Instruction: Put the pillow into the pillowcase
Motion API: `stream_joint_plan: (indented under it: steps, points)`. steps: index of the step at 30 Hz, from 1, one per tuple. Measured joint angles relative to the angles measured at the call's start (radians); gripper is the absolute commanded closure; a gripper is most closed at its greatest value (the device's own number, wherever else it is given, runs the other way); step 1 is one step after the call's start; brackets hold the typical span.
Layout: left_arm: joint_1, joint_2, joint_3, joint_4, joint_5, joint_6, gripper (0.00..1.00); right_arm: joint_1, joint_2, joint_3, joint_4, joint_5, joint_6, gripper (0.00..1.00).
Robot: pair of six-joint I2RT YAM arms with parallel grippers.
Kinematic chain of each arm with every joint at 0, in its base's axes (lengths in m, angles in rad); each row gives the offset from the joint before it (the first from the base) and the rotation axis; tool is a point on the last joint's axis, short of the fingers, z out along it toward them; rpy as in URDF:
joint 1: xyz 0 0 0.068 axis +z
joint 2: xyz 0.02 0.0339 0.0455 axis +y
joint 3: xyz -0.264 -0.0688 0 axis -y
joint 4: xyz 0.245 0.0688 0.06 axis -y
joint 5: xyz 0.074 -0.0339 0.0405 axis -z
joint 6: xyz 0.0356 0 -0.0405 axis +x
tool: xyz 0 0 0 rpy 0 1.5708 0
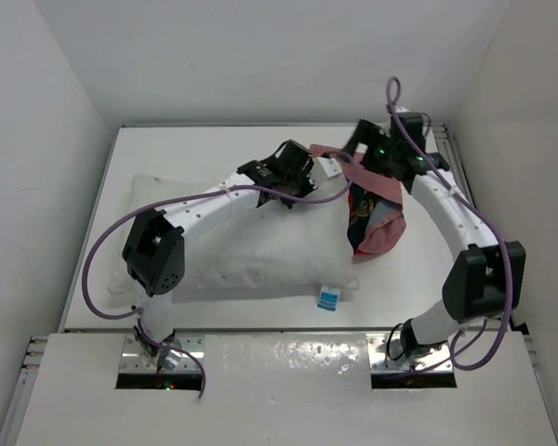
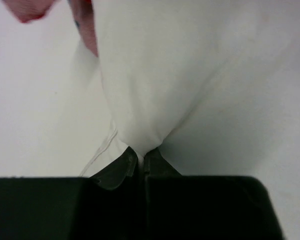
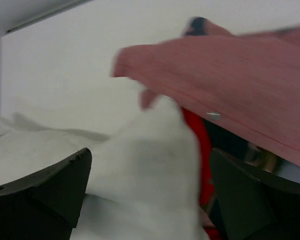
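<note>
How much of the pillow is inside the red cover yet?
Barely any. The pillowcase is bunched at the pillow's right end, covering one corner at most. The left gripper pinches the pillow's fabric; the right gripper is open beside the case's pink edge. Nearly the whole pillow lies bare and has yet to go in.

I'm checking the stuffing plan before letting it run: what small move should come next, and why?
Probably shut the right gripper on the edge of the pillowcase. It stands open around a corner of the pillow, with that edge draped just above, while the left gripper is pinched on pillow fabric, anchoring it for the pull.
</note>
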State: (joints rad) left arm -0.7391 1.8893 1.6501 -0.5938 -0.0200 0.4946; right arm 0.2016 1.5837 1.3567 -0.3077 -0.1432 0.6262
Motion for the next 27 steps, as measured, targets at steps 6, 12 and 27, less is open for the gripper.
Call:
stream_joint_plan:
  steps: [6, 12, 27]
  points:
    - [0.019, 0.005, -0.009, 0.075, -0.069, -0.032, 1.0, -0.181, -0.096, -0.166, -0.136, 0.096, -0.047, 0.68]
    - [0.019, 0.015, -0.014, 0.112, -0.11, -0.032, 1.0, -0.161, -0.103, -0.27, -0.135, 0.232, -0.16, 0.14]
    - [0.014, 0.016, -0.033, 0.142, -0.132, -0.029, 1.0, -0.174, 0.275, -0.171, 0.08, 0.322, -0.261, 0.49]
